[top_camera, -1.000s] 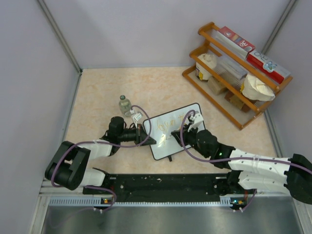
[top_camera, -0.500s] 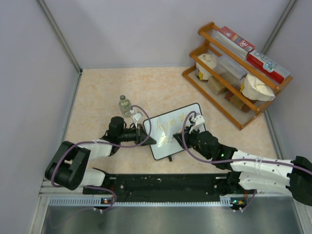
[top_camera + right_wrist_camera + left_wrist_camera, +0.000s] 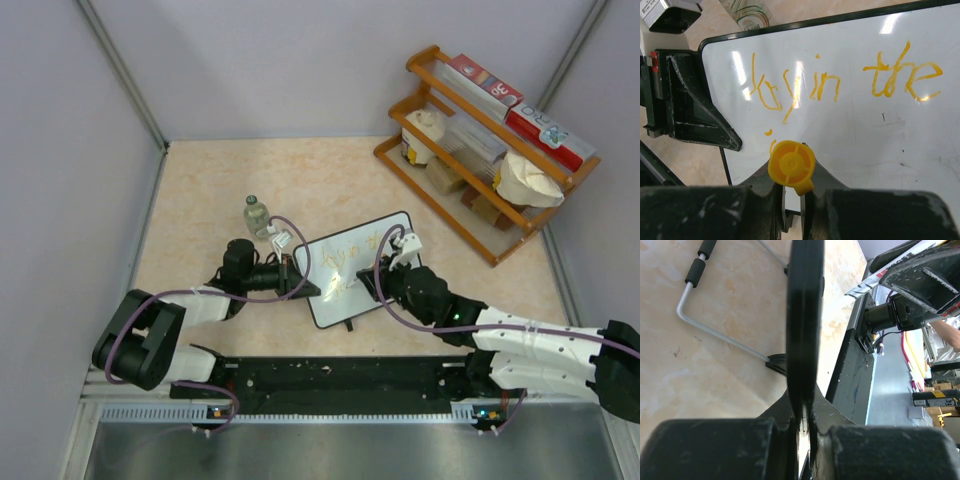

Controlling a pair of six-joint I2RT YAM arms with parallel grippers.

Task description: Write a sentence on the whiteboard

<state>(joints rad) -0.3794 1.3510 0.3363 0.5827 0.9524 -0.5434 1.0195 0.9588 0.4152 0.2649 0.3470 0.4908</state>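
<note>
Whiteboard (image 3: 352,268) sits propped on the tabletop (image 3: 190,200), mid-front, between the two arms. Sentence (image 3: 840,82) in orange runs as one line across its upper part. It ends "in the", and the first word is hard to read. A couple of small orange marks sit below it at the left. Left tool (image 3: 300,286) is clenched on the board's left edge; the left wrist view shows the board edge-on between its fingers. Right tool (image 3: 790,200) is clamped on a marker (image 3: 791,164), yellow butt end facing the camera, aimed at the board's lower left. Tip hidden, so can't tell if it touches. Small bottle (image 3: 257,214) stands just behind the left tool, wooden rack (image 3: 480,140) in the far right corner.
</note>
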